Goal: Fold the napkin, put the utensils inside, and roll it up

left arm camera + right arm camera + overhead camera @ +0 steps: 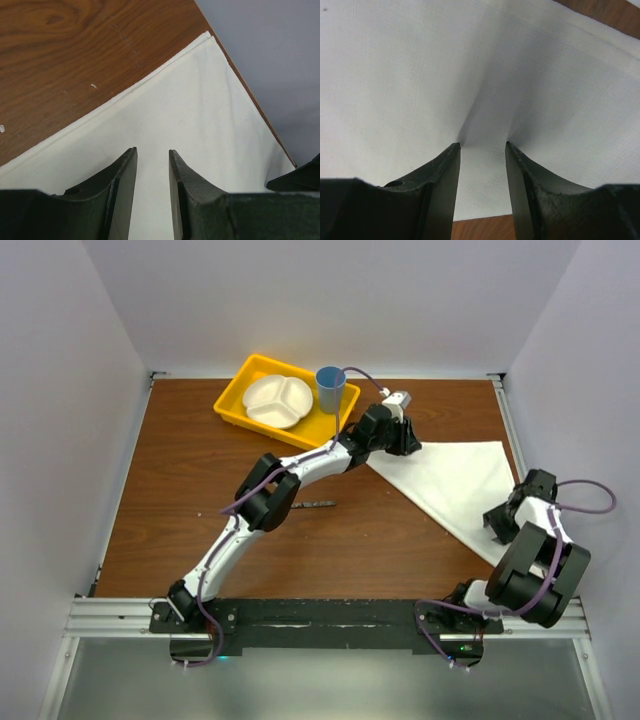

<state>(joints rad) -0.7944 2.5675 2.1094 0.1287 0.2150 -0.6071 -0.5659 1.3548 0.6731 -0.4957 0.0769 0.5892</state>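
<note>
right gripper: jaws part spread. Both tips are down on the napkin, and a small ridge of cloth is puckered up between them. It reads as not clamped yet.
right gripper spot: at the napkin's near right corner, close to the worktop edge.
left gripper: jaws a narrow gap apart, with only flat cloth showing through the gap. Nothing is pinched that you can see. The tips hover above the cloth.
left gripper spot: at the napkin's far left corner, arm stretched across the middle.
napkin: lies flat as a white triangle on the right half of the worktop. The layered hem along its long edge suggests it is already folded once.
knife: bare on the wood, mid worktop, well apart from the napkin, its handle end hidden under the left arm.
clutter: yellow tray at the far side, holding a white divided plate and a blue cup.
step: likely finishing or tidying the fold. Knife not yet placed, roll not begun.
next: if you fold again, close the right jaws fully on that ridge before lifting. Otherwise let go, fetch the knife with the left arm and lay it on the cloth.
</note>
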